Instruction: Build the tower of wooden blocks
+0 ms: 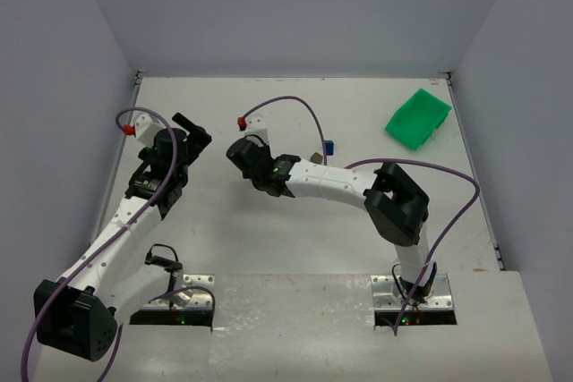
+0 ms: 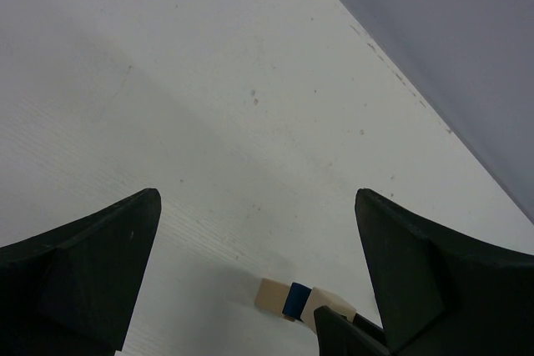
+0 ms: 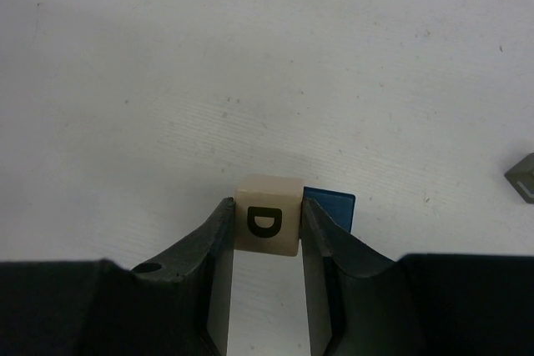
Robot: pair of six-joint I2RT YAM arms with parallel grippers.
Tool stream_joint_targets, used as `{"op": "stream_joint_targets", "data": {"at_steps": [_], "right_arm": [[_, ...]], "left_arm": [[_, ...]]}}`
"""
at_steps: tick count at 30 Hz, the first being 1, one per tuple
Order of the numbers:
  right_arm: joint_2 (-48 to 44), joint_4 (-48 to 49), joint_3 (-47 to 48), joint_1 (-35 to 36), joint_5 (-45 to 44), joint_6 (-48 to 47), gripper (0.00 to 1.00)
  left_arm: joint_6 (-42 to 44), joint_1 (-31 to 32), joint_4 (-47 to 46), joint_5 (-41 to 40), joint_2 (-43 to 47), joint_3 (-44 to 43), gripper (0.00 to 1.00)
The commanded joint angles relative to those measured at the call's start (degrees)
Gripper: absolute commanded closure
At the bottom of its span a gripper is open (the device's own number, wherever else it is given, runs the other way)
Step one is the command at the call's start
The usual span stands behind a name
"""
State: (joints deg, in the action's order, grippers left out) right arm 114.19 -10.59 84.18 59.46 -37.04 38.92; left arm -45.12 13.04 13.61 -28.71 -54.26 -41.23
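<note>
**Top view**
bin: green plastic bin (image 1: 418,119) at 2 o'clock on the white table (image 1: 224,248), tilted, its smooth green inside turned to the camera.
blocks: two loose blocks (image 1: 328,148), a tiny dark blue piece with a brown-grey piece close by at its 7 o'clock. They sit just beside the white right arm (image 1: 327,181), at the arm's 12 o'clock, well apart from the bin.
left claw: black left gripper (image 1: 195,128) at 10 o'clock on the table, jaws spread, nothing between them.

**Left wrist view**
claw: the left gripper (image 2: 257,198) gapes wide and holds nothing. Its matte black wedge fingers (image 2: 83,273) sit at 8 and 4 o'clock.
blocks: short row of blocks (image 2: 294,299) at 6 o'clock, tan, dark blue, tan, each touching the next.
surface: the table is white, finely ribbed and speckled. A grey wall (image 2: 467,31) is at 2 o'clock.

**Right wrist view**
writing: a black capital D on the near face of the tan wooden cube (image 3: 267,224).
claw: right gripper (image 3: 266,203) nearly closed, both black jaws pressed on the cube's sides.
blue: a dark blue block (image 3: 331,208), flat-faced, touches the cube at its 2 o'clock. I cannot tell whether they are stacked or side by side.
edge: the corner of a grey block (image 3: 521,178) at 3 o'clock, well apart.
</note>
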Motion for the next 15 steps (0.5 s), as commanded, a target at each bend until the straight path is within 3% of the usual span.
{"op": "stream_joint_targets", "data": {"at_steps": [1, 15], "right_arm": [[-2.14, 1.36, -0.42, 0.06, -1.55, 1.42, 0.67], [-2.13, 1.36, -0.86, -0.67, -0.14, 2.48, 0.65]], "left_arm": [[-0.23, -0.29, -0.59, -0.37, 0.30, -0.70, 0.00], [-0.14, -0.29, -0.51, -0.21, 0.12, -0.78, 0.00]]}}
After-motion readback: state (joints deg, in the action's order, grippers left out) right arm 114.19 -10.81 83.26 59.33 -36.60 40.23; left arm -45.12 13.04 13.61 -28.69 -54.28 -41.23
